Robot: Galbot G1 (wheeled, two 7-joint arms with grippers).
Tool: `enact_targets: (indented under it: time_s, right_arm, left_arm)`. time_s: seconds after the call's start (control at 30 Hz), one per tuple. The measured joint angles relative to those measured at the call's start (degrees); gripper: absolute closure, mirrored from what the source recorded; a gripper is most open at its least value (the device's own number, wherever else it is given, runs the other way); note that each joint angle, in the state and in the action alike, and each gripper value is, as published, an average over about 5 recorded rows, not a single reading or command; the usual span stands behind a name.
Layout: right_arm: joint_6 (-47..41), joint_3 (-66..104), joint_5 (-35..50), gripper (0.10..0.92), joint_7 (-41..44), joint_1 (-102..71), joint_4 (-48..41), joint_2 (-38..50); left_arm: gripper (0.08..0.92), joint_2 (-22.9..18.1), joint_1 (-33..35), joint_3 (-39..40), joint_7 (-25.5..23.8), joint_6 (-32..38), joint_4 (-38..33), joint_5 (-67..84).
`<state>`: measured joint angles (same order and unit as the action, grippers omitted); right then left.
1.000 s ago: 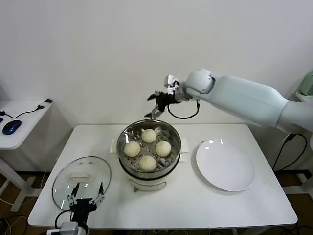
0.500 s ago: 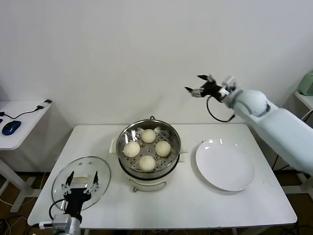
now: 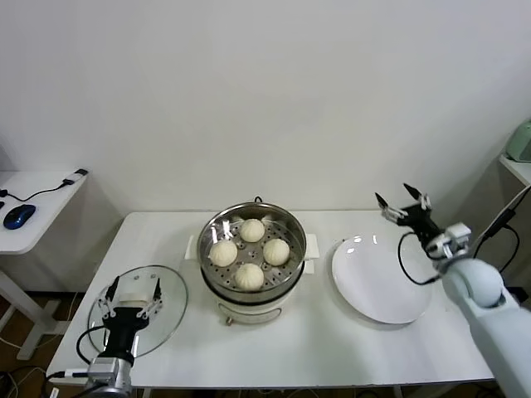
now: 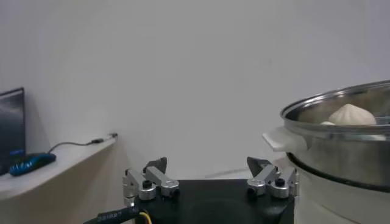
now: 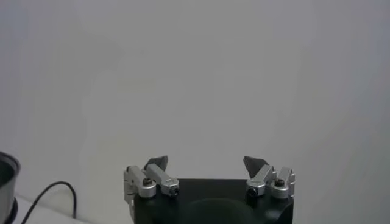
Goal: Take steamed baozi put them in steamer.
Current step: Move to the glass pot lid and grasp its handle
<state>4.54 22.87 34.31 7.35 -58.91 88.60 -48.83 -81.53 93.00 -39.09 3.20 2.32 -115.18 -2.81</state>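
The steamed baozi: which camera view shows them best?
The head view shows them best: all four steamed baozi lie in plain sight on the perforated tray of the steamer. The left wrist view shows only one domed top above the steamer's rim. The right wrist view shows none.

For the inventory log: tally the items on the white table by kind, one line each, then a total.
Steamed baozi, all in the steamer: 4
Steamer: 1
Glass lid: 1
White plate: 1
Total: 7
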Motion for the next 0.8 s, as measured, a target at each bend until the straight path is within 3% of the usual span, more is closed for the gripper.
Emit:
enact_targets:
  time_s: [0.17,0.33,0.6,0.8]
  right_arm:
    - [5.74,4.68,-1.96,0.202,0.39,-9.95,-0.19,-5.1]
    - [9.33,7.14,-4.47,0.203,-0.12,-16.67,-0.33,-9.95]
    - [10.36,9.33,-8.63,0.203,-2.31,-23.0,0.68,-15.86]
    - [10.43,10.31,-11.19,0.203,-3.75,-25.39,1.31,-18.84]
  left_arm:
    - [0.177,0.68,-0.41,0.16,1.56,2.3,1.04,-4.62]
    - [0.177,1.92,-0.74,0.03,6.27,5.16,3.3,-15.35]
    - [0.177,5.39,0.01,-0.53,15.52,6.97,9.92,-39.36]
    - [0.177,7.41,-0.35,-0.61,19.6,5.88,15.64,-53.5]
